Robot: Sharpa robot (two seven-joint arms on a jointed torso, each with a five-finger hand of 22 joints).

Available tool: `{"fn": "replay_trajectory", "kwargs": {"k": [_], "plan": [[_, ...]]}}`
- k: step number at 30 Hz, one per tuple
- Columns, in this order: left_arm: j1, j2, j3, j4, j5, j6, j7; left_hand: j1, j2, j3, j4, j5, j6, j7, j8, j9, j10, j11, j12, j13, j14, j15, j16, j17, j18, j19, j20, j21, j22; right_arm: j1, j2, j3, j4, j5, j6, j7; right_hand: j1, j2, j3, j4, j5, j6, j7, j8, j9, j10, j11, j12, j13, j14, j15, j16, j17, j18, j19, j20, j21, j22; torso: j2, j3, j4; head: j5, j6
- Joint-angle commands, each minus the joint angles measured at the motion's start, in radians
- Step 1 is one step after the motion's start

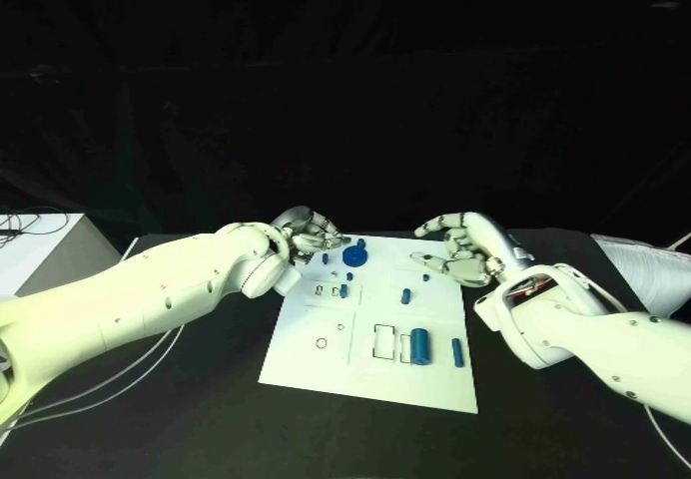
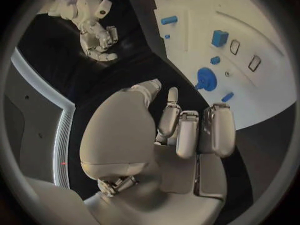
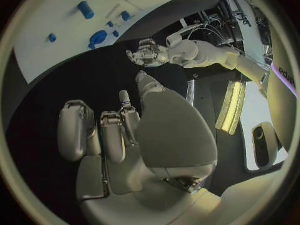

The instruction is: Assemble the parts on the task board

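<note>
The white task board lies in the middle of the black table. On it are a round blue part near the far edge, a small blue peg mid-board, and a blue cylinder beside a thinner blue pin. My left hand hovers at the board's far left corner, fingers curled in and holding nothing. My right hand hangs over the far right edge, also curled and holding nothing. The left wrist view has the left hand short of the round part. The right wrist view has the right hand off the board.
A white box stands at the table's left, with cables trailing toward the front. A pale bag lies at the right. Black table surface surrounds the board on all sides.
</note>
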Motion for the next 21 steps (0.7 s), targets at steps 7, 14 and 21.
{"fn": "replay_trajectory", "kwargs": {"k": [7, 14, 21], "plan": [[0.064, 0.084, -0.02, -0.044, -0.253, 0.355, -0.388, -0.07, 0.012, 0.007, 0.007, -0.004, -0.028, 0.019, -0.028, 0.011, -0.114, 0.016, -0.093, -0.169, 0.098, 0.005, -0.003, 0.242, -0.003, -0.048, 0.012, -0.026, -0.097, 0.032, -0.098, 0.004, 0.009, 0.249, -0.036, 0.062, -0.022, -0.007, 0.06, -0.001, 0.013, -0.028, -0.011, 0.051, 0.029, -0.201, -0.01, -0.22, -0.134, 0.015, -0.021, -0.181, -0.004, 0.084, -0.06, -0.02, -0.424, -0.047, -0.025, 0.0199, -0.0102, 0.02, -0.03], [0.094, 0.136, -0.049, -0.095, -0.338, 0.414, -0.449, -0.166, 0.026, -0.051, 0.009, -0.005, -0.031, 0.014, -0.001, 0.044, -0.142, 0.015, -0.113, -0.195, 0.091, 0.006, -0.01, 0.224, 0.002, -0.064, 0.016, -0.039, -0.124, 0.045, -0.12, 0.005, -0.024, 0.342, -0.02, 0.064, -0.033, -0.035, 0.12, -0.003, 0.016, -0.046, -0.014, 0.097, 0.054, -0.376, -0.015, -0.516, -0.456, -0.069, -0.023, -0.407, -0.221, 0.138, -0.13, -0.024, -0.876, -0.317, -0.031, 0.0272, -0.0168, 0.029, -0.034], [0.105, 0.173, -0.065, -0.136, -0.378, 0.448, -0.465, -0.193, 0.048, -0.09, 0.01, -0.002, -0.019, -0.005, 0.064, 0.106, -0.133, -0.001, -0.105, -0.173, 0.094, -0.008, -0.008, 0.231, 0.001, -0.058, 0.004, -0.038, -0.117, 0.048, -0.124, 0.005, -0.045, 0.356, -0.007, 0.047, -0.034, -0.044, 0.127, -0.005, 0.022, -0.057, -0.012, 0.099, 0.054, -0.383, -0.013, -0.532, -0.48, -0.071, -0.022, -0.422, -0.229, 0.14, -0.127, -0.023, -0.914, -0.347, -0.035, 0.0318, -0.0194, 0.033, -0.037]]}}
